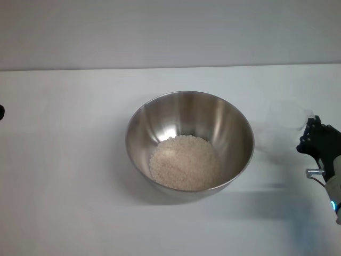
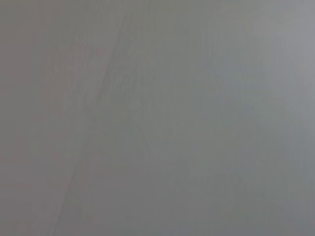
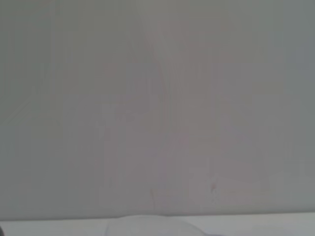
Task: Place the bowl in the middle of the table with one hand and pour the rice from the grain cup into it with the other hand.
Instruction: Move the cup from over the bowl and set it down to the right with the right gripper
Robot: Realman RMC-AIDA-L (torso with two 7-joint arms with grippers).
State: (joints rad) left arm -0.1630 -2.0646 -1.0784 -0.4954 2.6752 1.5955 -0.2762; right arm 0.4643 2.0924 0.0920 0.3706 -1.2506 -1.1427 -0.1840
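The steel bowl stands in the middle of the white table in the head view. A mound of off-white rice lies in its bottom. The clear grain cup stands upright to the right of the bowl and looks empty. My right gripper is at the cup's right side, close to its rim; whether it touches the cup cannot be told. Only a dark sliver of my left gripper shows at the table's left edge. The pale curved rim low in the right wrist view may be the cup.
A plain grey wall rises behind the table's far edge. The left wrist view shows only a blank grey surface. The right wrist view shows the wall above a strip of table.
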